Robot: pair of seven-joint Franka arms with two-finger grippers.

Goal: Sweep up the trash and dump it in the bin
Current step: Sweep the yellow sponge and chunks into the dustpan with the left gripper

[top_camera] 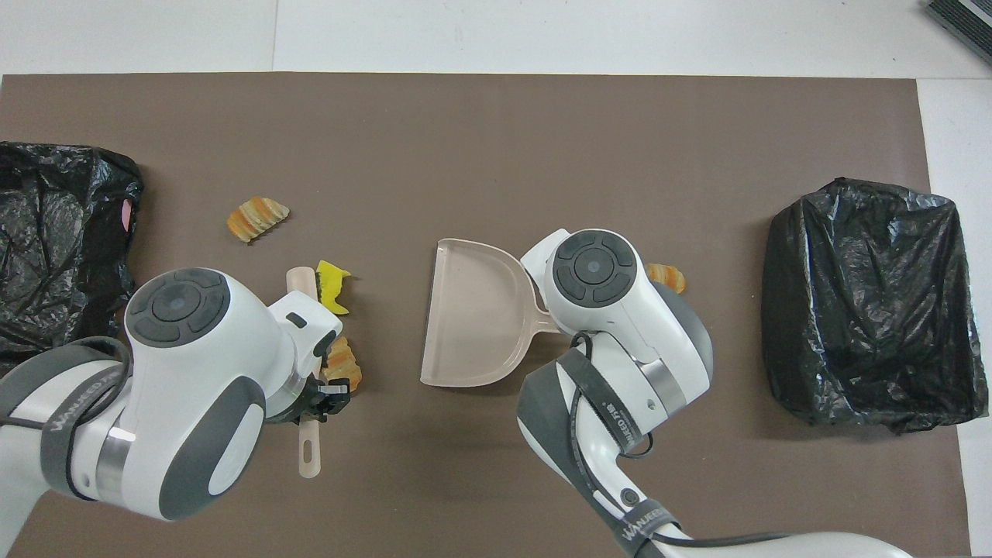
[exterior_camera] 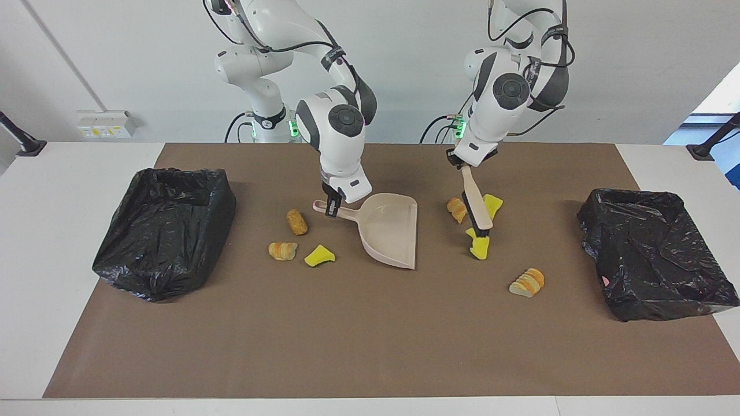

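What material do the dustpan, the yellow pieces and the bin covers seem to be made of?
The dustpan: probably rigid plastic, matte beige, with a smooth moulded shape. A yellow piece: likely foam sponge, dull and with rough cut edges. The bin covers: thin black plastic film, glossy and crumpled.

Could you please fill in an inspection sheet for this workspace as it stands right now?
Surface: brown mat on a white table.
Job's things: seven trash bits scattered on the mat, none in the dustpan; two black-lined bins, one at each end.
Clutter: nothing seen.
Grippers: right gripper shut on the dustpan handle; left gripper shut on the brush, its bristles down by a yellow sponge chunk.
Cables: black cables looped along both arms, off the mat.
Surroundings: white wall, socket box, black clamps at the table's corners.
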